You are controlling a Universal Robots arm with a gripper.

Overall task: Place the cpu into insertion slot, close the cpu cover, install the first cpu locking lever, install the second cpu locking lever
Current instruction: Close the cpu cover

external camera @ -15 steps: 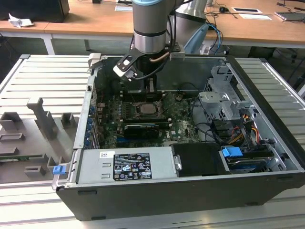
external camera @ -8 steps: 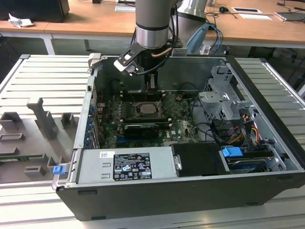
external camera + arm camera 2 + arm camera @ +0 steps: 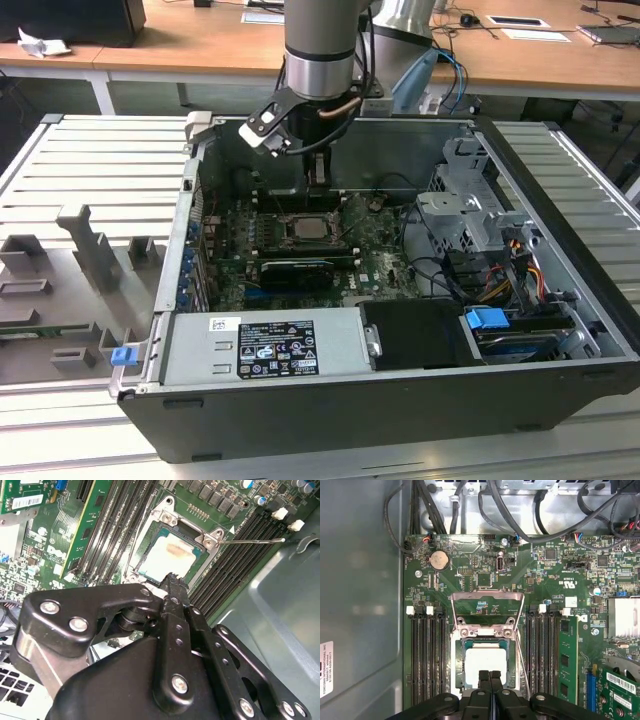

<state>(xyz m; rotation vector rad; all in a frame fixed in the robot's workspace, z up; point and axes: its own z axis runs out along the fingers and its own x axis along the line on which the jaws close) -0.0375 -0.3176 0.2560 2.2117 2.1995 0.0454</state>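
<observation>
The cpu [image 3: 485,661], a pale square chip, lies in the insertion slot [image 3: 460,665] between the black memory slots; in the second wrist view the cpu [image 3: 172,555] shows a brownish smear on top. The cpu cover [image 3: 487,598], a silver frame with a large cut-out, is swung back off the socket on its hinge. A thin wire locking lever [image 3: 255,541] sticks out from the socket's corner. My gripper [image 3: 490,676] is shut with nothing between its fingers, its tips over the chip's edge. In the exterior view the gripper [image 3: 318,172] hangs just above the socket [image 3: 305,228].
The motherboard sits deep in an open computer case [image 3: 560,200] on a slatted table. A green memory module [image 3: 567,655] stands beside the socket. Cable bundles [image 3: 530,510] run along the board's edge. The power supply [image 3: 270,345] and drive cage [image 3: 470,215] flank the board.
</observation>
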